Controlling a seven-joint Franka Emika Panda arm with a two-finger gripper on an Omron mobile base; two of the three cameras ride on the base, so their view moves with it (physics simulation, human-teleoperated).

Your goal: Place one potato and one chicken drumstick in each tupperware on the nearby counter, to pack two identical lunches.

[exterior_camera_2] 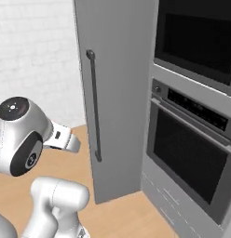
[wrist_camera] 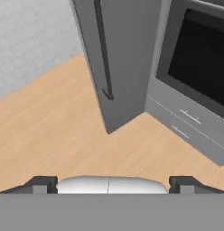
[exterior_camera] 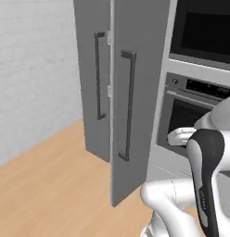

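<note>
Zero food in sight: you won't spot a potato, a drumstick, a lunch box or the desk from where the base is parked, so I can't tell you which way they lie from the fingers.
fingers (wrist_camera: 112,184): spread wide, about as far apart as they go, with nothing between them. The two dark tips sit at the bottom corners of the hand view.
aim: the hand looks down and forward at bare wooden floor (wrist_camera: 55,131), with the corner of the tall grey cabinet (wrist_camera: 127,54) straight ahead.
cabinet: two long dark handles (exterior_camera: 128,106) run up and down its doors in the left base view, and the right-hand door looks partly open to me.
oven (exterior_camera_2: 192,153): built into the wall just right of the cabinet, dark glass door, drawers (wrist_camera: 186,124) below it.
wall (exterior_camera: 33,69): white brick, off to the left.
the relation that matters: nothing to grab is ahead of the hand, so my guess is you need to drive or turn the base until the desk comes into view before any reach makes sense.
progress: looks like the very start, nothing packed as far as I can judge.
</note>
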